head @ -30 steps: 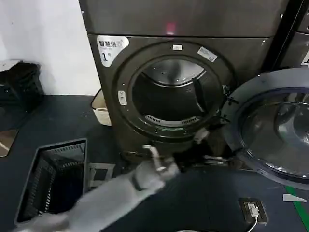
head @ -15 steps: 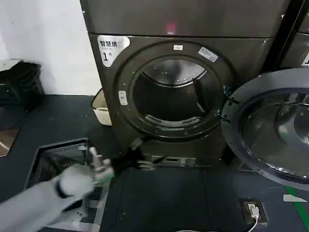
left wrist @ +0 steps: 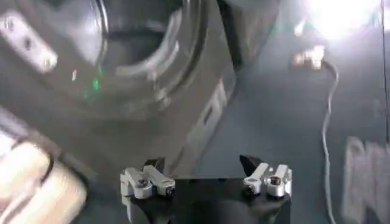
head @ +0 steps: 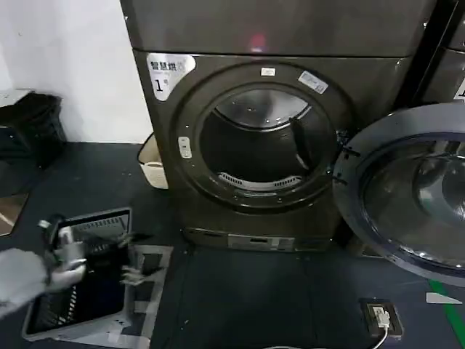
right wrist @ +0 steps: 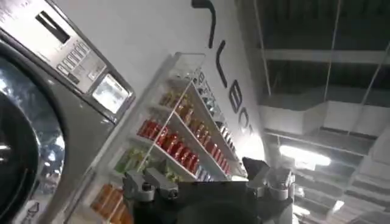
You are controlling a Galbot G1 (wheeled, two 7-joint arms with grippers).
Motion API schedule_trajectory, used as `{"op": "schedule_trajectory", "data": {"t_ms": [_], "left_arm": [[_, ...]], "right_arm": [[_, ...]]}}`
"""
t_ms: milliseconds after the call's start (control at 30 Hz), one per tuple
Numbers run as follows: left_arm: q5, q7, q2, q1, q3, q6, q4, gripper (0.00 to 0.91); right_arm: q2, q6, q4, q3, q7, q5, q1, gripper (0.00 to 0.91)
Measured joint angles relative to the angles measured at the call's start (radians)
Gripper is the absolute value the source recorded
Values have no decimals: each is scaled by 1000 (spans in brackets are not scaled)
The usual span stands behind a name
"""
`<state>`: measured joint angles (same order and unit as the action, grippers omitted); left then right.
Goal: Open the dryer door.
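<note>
Dryer (head: 254,138) sits dead ahead, drum wide open, and its door (head: 410,193) hangs swung out to my right, glass facing me. I'd call the opening done; this looks like the retreat step. My left gripper (head: 131,256) hovers low on my left over a grey basket (head: 43,320), well clear of the machine, fingers apart and empty. Right gripper (right wrist: 207,182) points up toward shelves, fingers apart too. Next, I just park the left arm.

The drum opening of the dryer (head: 258,138) is free, nothing stands before it. The dryer door (head: 407,193) hangs wide open on the right and blocks that side. Near left, a basket (head: 80,273) occupies the floor.
</note>
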<state>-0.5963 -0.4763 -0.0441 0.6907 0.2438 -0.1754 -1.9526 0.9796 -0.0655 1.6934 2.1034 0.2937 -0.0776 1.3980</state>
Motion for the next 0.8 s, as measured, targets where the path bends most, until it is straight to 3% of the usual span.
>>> {"op": "schedule_trajectory", "data": {"t_ms": [267, 800], "left_arm": [[108, -12, -71, 27, -9, -57, 79, 907], [191, -43, -76, 33, -16, -67, 139, 907]], "right_arm": [[-7, -3, 0, 9, 5, -8, 5, 907], [2, -10, 17, 21, 15, -7, 11, 907]]}}
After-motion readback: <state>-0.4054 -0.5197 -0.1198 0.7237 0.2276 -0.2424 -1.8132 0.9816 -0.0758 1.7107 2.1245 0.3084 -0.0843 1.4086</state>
